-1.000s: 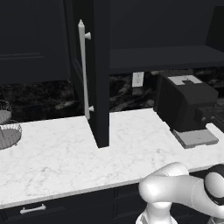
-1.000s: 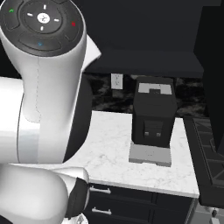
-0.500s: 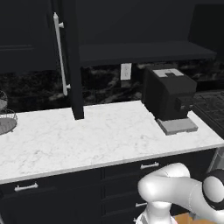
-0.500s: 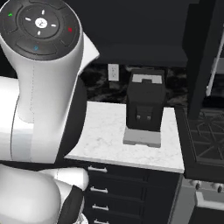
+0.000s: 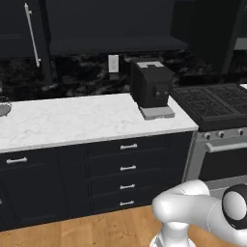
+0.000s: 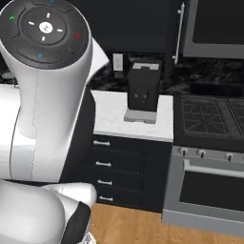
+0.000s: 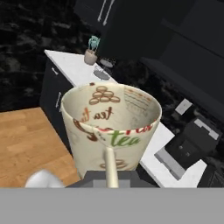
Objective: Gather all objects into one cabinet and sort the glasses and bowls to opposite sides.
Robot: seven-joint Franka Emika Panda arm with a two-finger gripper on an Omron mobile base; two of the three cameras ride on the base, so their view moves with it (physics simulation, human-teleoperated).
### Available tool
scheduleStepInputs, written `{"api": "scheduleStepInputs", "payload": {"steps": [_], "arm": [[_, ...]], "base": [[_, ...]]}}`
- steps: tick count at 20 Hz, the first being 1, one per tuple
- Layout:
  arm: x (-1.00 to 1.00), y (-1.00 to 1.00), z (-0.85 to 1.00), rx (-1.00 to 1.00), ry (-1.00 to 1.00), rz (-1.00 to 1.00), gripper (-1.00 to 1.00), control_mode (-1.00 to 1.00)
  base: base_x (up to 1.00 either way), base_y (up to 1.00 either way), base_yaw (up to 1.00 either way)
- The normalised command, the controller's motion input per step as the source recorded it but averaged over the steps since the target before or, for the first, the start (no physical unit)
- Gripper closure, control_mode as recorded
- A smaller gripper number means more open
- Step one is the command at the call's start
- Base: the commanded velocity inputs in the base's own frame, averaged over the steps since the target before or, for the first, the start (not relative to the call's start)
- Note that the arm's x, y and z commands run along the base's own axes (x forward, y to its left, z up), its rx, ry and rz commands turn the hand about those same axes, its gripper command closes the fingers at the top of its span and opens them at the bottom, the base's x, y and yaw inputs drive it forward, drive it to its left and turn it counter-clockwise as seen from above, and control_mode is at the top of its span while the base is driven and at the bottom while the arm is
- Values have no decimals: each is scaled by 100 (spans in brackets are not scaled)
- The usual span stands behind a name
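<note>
Cream mug [image 7: 111,131] sits bottom centre of hand view, handle toward camera, gripper clamped on it, fingertips hidden. Beyond: white counter [image 5: 82,120], mid-frame. Farthest: cabinet door with bar handle [image 5: 33,34], top centre, mug's destination.

Cream printed mug with "tea" lettering [image 7: 111,129]: base cut off by the grey band in hand view; end effector fingertips hidden behind it, grip state not readable. White marble surface [image 5: 72,120]: left end cut by frame edge. Wire basket [image 5: 3,106]: mostly cropped at left edge. Small potted plant [image 7: 92,50]: too small to resolve.
</note>
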Motion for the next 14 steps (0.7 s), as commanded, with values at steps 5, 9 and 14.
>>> {"api": "scheduleStepInputs", "payload": {"steps": [5, 9, 14], "arm": [[0, 0, 0, 0, 0, 0, 100, 100], [0, 0, 0, 0, 0, 0, 100, 100], [0, 0, 0, 0, 0, 0, 100, 100]], "base": [[-46, -68, 1], [20, -100, 0], [47, -100, 0]]}}
